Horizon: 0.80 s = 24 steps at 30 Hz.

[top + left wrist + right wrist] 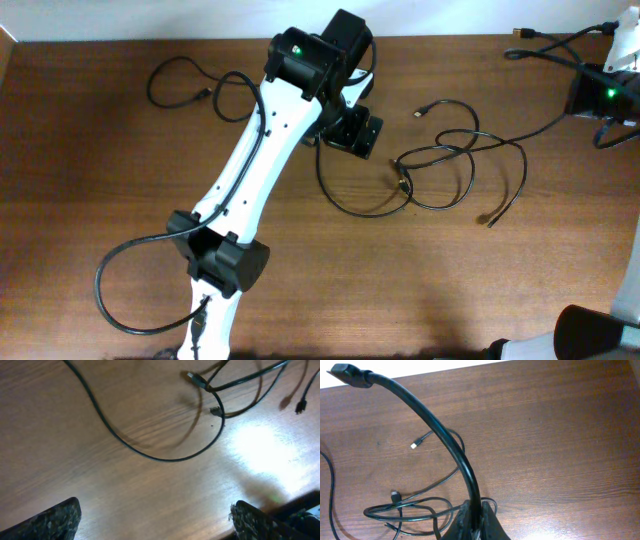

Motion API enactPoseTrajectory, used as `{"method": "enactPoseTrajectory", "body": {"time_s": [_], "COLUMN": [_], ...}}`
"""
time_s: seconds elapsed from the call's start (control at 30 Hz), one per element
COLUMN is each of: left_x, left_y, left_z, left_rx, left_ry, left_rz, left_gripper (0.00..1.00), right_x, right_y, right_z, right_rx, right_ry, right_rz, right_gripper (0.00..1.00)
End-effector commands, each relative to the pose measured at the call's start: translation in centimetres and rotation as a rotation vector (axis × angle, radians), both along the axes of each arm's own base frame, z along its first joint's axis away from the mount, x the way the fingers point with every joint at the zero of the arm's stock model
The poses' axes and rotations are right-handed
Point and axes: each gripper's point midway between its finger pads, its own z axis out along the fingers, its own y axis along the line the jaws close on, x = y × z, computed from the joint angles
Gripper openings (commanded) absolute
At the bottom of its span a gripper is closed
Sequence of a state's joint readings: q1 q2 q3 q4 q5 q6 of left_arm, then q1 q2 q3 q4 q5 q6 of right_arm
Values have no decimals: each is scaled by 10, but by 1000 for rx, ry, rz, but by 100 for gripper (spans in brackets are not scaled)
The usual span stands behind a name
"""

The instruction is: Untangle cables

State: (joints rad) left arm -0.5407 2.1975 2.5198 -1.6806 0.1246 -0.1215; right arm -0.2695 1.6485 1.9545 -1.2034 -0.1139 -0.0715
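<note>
A tangle of thin black cables (450,160) lies right of the table's centre, with loose plugs (420,113) around it. One more thin cable (185,85) loops alone at the back left. My left gripper (350,132) hovers just left of the tangle. In the left wrist view this gripper (155,525) is open over bare wood, and a cable loop (150,455) and a plug (197,380) lie ahead. My right gripper (476,507) is shut on a black cable (435,425) that arcs up to its plug (350,375). At the back right in the overhead view is that gripper (580,95).
The left arm's thick black cable (110,290) loops over the front left of the wooden table (420,290). The right arm's elbow (600,335) sits at the front right corner. The table's far edge (420,370) runs close behind the held cable's plug.
</note>
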Motion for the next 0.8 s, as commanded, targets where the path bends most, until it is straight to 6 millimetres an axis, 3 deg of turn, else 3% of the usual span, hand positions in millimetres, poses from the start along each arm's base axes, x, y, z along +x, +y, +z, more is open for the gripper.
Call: {"method": "enactPoseTrajectory", "body": {"time_s": [0.0, 0.23, 0.33, 0.4, 0.5, 0.77], "left_x": [1, 0, 8, 12, 12, 51], "left_y": [19, 51, 54, 61, 71, 45], "left_z": [49, 173, 244, 262, 252, 169], "left_rx": [8, -114, -254, -262, -213, -154], "left_ry": [-171, -594, -834, -907, -884, -772], "left_rz": [68, 157, 210, 241, 266, 240], "left_gripper": [100, 99, 99, 99, 99, 99], "right_x": [1, 1, 0, -1, -1, -2], "right_y": [1, 1, 1, 2, 2, 2], "right_z": [9, 9, 8, 7, 7, 6], "right_rx": [-4, -4, -3, -1, -1, -6], "right_ry": [-25, -24, -20, -14, -12, -10], "right_rz": [8, 7, 7, 7, 7, 13], "right_gripper": [4, 4, 4, 4, 4, 4]}}
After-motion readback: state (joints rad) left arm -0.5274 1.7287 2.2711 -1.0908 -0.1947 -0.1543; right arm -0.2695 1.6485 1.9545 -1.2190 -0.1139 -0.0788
